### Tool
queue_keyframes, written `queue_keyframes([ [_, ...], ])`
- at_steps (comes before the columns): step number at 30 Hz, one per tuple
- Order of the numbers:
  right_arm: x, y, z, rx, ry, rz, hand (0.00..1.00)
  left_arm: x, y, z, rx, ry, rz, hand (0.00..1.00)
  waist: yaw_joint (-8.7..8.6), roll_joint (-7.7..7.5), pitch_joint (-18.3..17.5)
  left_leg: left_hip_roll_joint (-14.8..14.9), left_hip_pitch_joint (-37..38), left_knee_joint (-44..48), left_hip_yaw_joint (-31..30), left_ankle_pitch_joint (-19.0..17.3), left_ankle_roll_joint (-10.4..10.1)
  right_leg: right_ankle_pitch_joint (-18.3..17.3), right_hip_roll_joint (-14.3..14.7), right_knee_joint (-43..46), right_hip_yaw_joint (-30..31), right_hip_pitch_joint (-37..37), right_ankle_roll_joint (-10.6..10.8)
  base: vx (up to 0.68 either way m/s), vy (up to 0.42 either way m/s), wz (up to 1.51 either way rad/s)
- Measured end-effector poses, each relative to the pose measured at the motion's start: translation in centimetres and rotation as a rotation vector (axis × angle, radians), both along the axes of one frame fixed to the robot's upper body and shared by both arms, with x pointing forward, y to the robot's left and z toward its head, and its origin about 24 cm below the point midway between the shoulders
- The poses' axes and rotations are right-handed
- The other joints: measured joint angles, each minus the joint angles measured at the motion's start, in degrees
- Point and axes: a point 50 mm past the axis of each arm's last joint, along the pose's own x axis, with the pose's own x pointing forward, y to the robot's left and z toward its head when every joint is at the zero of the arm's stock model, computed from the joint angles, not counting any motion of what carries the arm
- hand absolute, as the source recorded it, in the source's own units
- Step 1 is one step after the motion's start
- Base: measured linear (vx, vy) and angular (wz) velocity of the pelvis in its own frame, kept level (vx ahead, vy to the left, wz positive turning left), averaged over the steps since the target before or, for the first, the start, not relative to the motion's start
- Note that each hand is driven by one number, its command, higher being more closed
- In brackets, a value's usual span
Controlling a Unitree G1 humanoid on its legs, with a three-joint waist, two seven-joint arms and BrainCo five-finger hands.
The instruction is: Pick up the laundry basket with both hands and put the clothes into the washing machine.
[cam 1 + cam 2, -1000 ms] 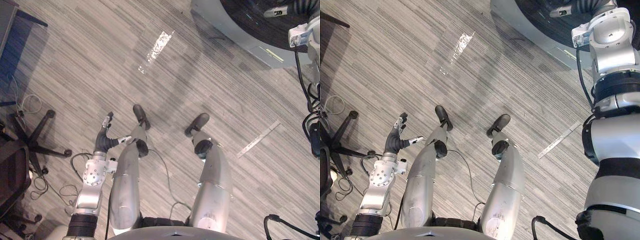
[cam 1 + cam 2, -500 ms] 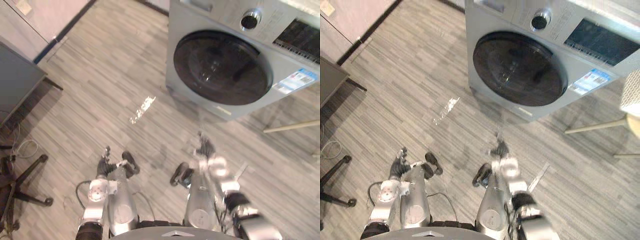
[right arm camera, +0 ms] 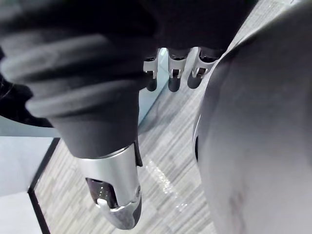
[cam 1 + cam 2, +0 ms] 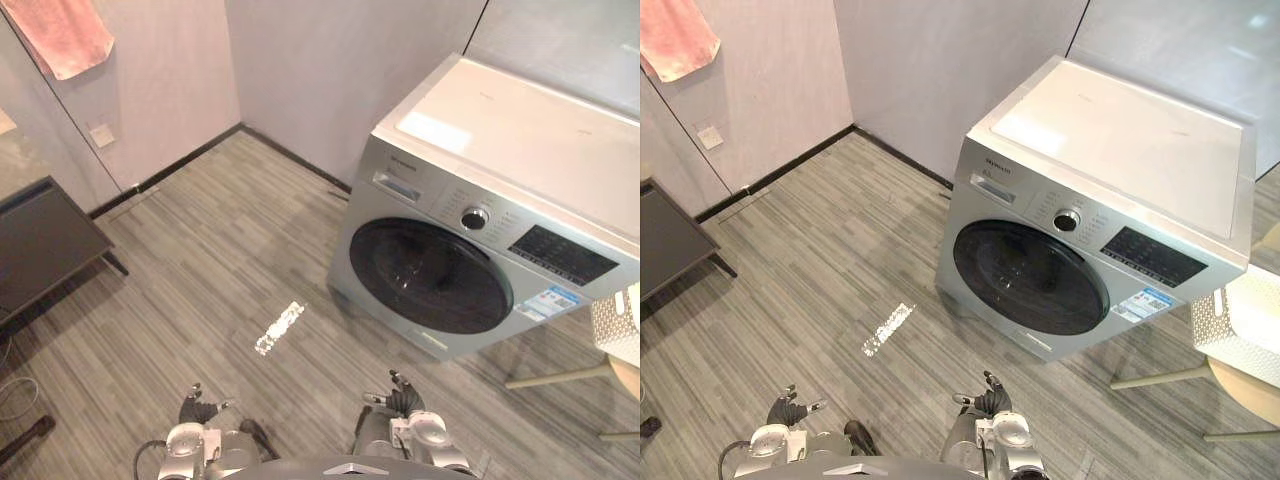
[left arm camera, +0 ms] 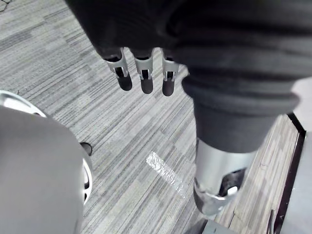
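Washer (image 4: 470, 250) ahead, door (image 4: 430, 275) closed. Left hand (image 4: 197, 409) and right hand (image 4: 402, 401) hang low at the sides, fingers (image 5: 142, 80) released, holding nothing. White basket (image 4: 1238, 325) stands right of the washer. Step likely approach; contents hidden.

Glossy metal washing machine (image 4: 480, 240), wood-look floor (image 4: 220, 270).

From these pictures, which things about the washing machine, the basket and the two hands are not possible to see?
- Washing machine: its dark door is shut, so the drum is hidden.
- White perforated thing, maybe the laundry basket: cut off by the right edge in both eye views; any contents are hidden.
- Left hand, right hand: open and empty; the dark cover hides their palms in the wrist views.
- Pink cloth: cut off by the top edge.
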Motion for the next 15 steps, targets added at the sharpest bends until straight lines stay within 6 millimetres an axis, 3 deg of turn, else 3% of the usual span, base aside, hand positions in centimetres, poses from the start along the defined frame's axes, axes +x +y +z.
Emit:
queue_keyframes([
  [2, 0.0, -0.5, 0.0, 0.008, -0.005, -0.042, 0.0, 0.4, -0.5, 0.0, -0.012, -0.006, -0.007, 0.0, -0.29, 0.03, 0.0, 0.0, 0.0, 0.1, -1.1, -0.6, -0.7, 0.6, 4.6, -10.7, 5.2, -2.3, 0.0, 0.25, -0.097, 0.34],
  [4, -0.2, -0.9, 0.0, 0.012, -0.002, -0.073, 0.0, 0.8, -1.0, 0.1, -0.021, -0.015, -0.019, 0.0, -0.98, -0.04, -0.1, 0.0, 0.7, 0.7, -3.2, -1.3, -1.8, 4.6, 8.3, -21.7, 12.3, -2.3, 0.4, 0.3, -0.156, 0.64],
  [5, -0.7, -1.1, -0.2, 0.012, 0.018, -0.086, 0.0, 0.9, -1.1, 0.1, -0.028, -0.022, -0.012, 0.0, -1.25, -0.71, -0.5, -0.1, 1.6, 2.1, -5.1, -2.5, -3.5, 7.8, 9.9, -26.6, 17.2, -1.4, 0.6, 0.36, -0.235, 0.9],
  [7, -2.4, -1.4, -0.8, 0.006, 0.061, -0.099, 0.0, 0.8, -1.4, 0.1, -0.045, -0.028, 0.015, 0.0, -1.57, -2.49, -1.4, 0.0, 2.8, 6.1, -9.3, -5.3, -5.9, 12.5, 10.4, -24.8, 21.9, 0.6, 1.9, 0.35, -0.3, 0.95],
  [9, -5.1, -3.4, -1.2, -0.041, 0.132, -0.116, 0.0, 0.0, -3.6, -0.3, -0.109, -0.018, 0.046, 0.0, -0.9, 1.9, -3.5, 4.1, 4.0, 7.6, -13.5, -5.9, -7.8, 3.2, 12.7, -16.8, 17.0, 1.0, 0.3, 0.41, -0.3, 0.78],
  [10, -5.4, -3.6, -1.3, -0.045, 0.142, -0.122, 0.0, 0.0, -3.7, -0.3, -0.114, -0.014, 0.038, 0.0, -1.35, 2.58, -3.8, 5.6, 3.3, 10.8, -15.8, -5.8, -7.7, 1.2, 13.1, -15.7, 15.2, 1.9, -0.2, 0.41, -0.234, 0.66],
  [11, -5.6, -3.6, -1.3, -0.041, 0.149, -0.125, 0.0, -0.1, -3.4, -0.3, -0.116, -0.018, 0.066, 0.0, -1.37, 2.65, -3.8, 7.0, 1.5, 15.5, -17.3, -5.5, -7.3, 0.0, 13.3, -15.1, 14.2, 2.6, -0.7, 0.38, -0.249, 0.59],
  [13, -7.5, -3.8, -1.7, -0.023, 0.192, -0.163, 0.0, -0.6, -2.2, -0.2, -0.121, -0.033, 0.181, 0.0, -0.66, 2.87, -3.8, 13.7, -5.5, 34.3, -19.2, -0.6, -5.1, -2.6, 14.5, -14.3, 10.2, 7.1, -2.5, 0.37, -0.23, 0.47],
  [15, -9.6, -4.2, -2.1, -0.008, 0.236, -0.231, 0.0, -1.0, -1.6, -0.2, -0.119, -0.034, 0.22, 0.0, 0.11, 2.15, -4.8, 16.5, -5.8, 36.3, -15.3, 3.8, -2.9, -4.2, 14.2, -14.4, 8.6, 10.5, -2.8, 0.34, -0.114, 0.54],
])
